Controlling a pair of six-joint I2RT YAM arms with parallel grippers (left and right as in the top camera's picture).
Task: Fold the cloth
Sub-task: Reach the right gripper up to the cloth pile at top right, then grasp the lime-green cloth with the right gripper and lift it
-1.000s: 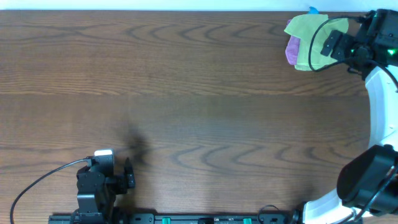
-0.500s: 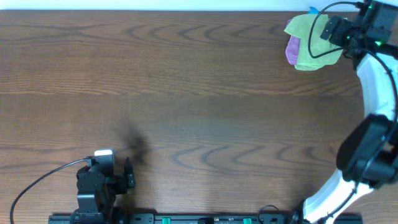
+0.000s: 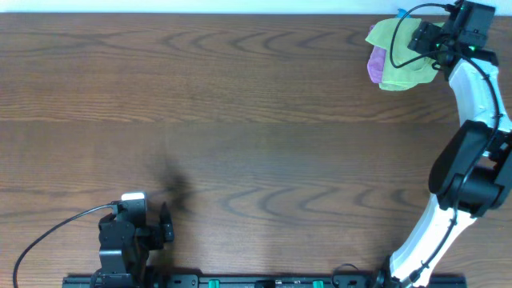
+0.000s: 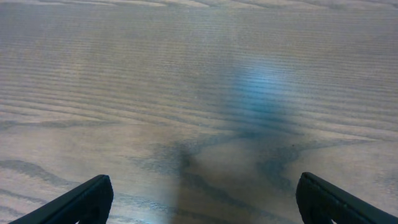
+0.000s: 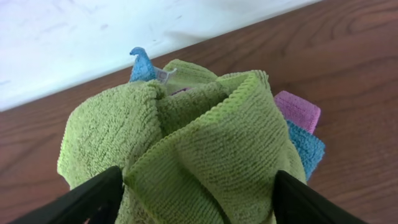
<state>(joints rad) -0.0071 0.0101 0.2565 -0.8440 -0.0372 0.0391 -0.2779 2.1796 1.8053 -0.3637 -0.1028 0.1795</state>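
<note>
The lime-green cloth (image 3: pixel 394 50) lies bunched at the far right corner of the table, on top of a purple cloth and a blue cloth. In the right wrist view the cloth (image 5: pixel 205 143) fills the frame in folds, and its small white tag (image 5: pixel 165 74) shows at the top. My right gripper (image 3: pixel 422 40) is at the cloth's right side. Its fingers (image 5: pixel 93 198) stand wide apart, with the bunched cloth between them (image 5: pixel 196 190). My left gripper (image 3: pixel 166 224) rests at the front left, open and empty over bare wood (image 4: pixel 202 193).
A purple cloth (image 3: pixel 374 64) (image 5: pixel 297 111) and a bright blue cloth (image 5: pixel 306 148) stick out from under the green one. The table's far edge and a white wall (image 5: pixel 74 37) are just behind the pile. A cable loops over the right gripper (image 3: pixel 400 36).
The right arm has swung toward the table's far edge and its gripper has shifted down and left over the cloth pile. The left arm has not moved.
</note>
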